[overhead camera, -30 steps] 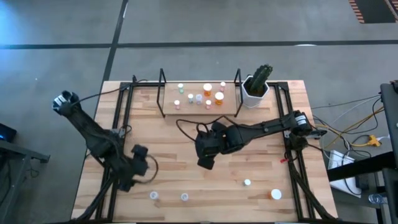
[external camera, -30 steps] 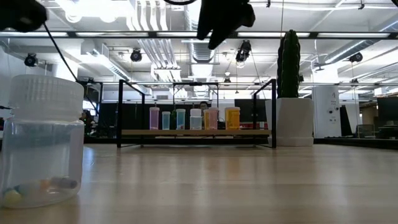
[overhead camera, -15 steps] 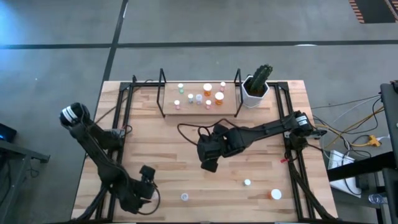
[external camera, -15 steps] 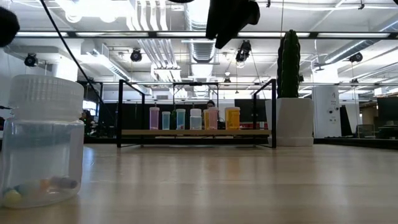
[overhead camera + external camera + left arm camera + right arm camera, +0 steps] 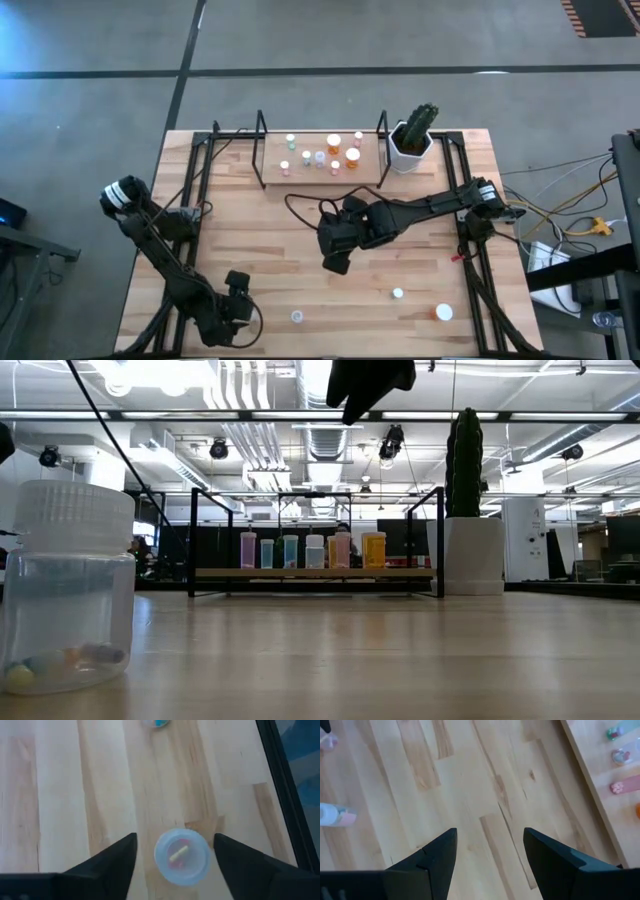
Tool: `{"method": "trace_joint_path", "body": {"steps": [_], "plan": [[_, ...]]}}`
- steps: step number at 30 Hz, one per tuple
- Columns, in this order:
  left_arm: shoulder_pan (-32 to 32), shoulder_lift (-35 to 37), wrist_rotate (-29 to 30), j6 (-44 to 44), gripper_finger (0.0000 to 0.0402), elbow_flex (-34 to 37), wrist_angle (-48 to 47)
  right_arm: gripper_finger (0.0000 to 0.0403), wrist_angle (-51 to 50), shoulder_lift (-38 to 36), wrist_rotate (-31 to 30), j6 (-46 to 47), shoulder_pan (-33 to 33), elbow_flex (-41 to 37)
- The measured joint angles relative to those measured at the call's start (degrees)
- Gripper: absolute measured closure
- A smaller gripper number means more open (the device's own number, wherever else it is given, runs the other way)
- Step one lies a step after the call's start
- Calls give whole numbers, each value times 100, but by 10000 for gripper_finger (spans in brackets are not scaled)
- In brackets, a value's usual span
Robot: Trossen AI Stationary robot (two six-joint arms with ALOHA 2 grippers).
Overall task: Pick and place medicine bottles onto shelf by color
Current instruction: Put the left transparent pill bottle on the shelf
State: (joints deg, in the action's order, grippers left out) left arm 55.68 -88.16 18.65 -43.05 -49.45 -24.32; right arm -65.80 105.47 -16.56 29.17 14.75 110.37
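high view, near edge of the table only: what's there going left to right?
left end effector over a clear bottle → white-capped bottle → second white-capped bottle → orange bottle

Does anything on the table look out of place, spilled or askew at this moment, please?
Nothing stands out. The bottles on the shelf stand upright, the loose bottles on the table show no spill, and the cactus pot sits upright.
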Motion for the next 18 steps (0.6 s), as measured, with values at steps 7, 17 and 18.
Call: {"method": "trace_joint_path", "body": {"steps": [7, 17, 18], "plan": [[-2, 0, -76, -17, 249, 2, -11, 184, -26, 0, 2, 83, 55, 0], [-322, 520, -714, -299, 284, -464, -1281, 184, -902, -323, -36, 438, 274, -28], [-466, 688, -683, -273, 284, -544, -1479, 184, -907, -380, -87, 445, 318, -68]]}}
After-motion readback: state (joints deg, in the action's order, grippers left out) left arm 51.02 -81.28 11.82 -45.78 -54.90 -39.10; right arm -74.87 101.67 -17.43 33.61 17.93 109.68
